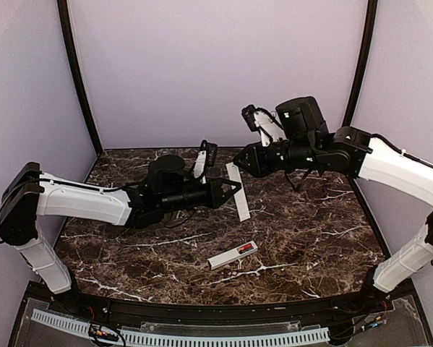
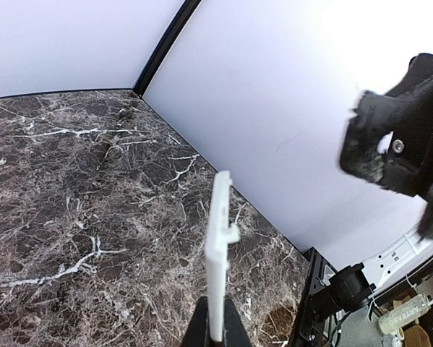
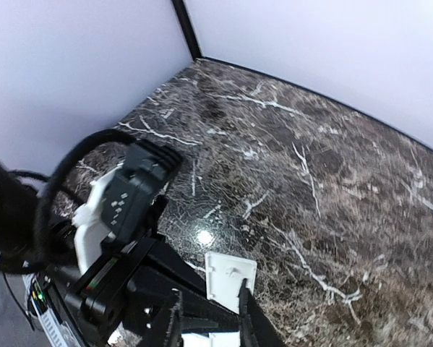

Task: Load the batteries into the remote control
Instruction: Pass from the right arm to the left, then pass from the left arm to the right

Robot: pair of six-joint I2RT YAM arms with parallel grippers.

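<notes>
The white remote control [image 1: 232, 255] lies flat on the marble table [image 1: 310, 238] near the front middle. A red and dark patch at its right end looks like red batteries [image 1: 243, 250] in its open bay. My left gripper [image 1: 238, 189] is shut on a thin flat white strip [image 1: 242, 207] and holds it edge-on above the table. In the left wrist view the strip [image 2: 220, 238] rises from the gripper [image 2: 217, 329]. My right gripper [image 1: 238, 165] is open at the strip's far end. In the right wrist view its fingers [image 3: 209, 290] straddle the strip's end [image 3: 229, 277].
Pale walls close the table on the left, back and right. A black rail [image 1: 202, 312] and a white cable strip [image 1: 187, 337] run along the near edge. The left arm's wrist [image 3: 122, 199] sits close under my right gripper.
</notes>
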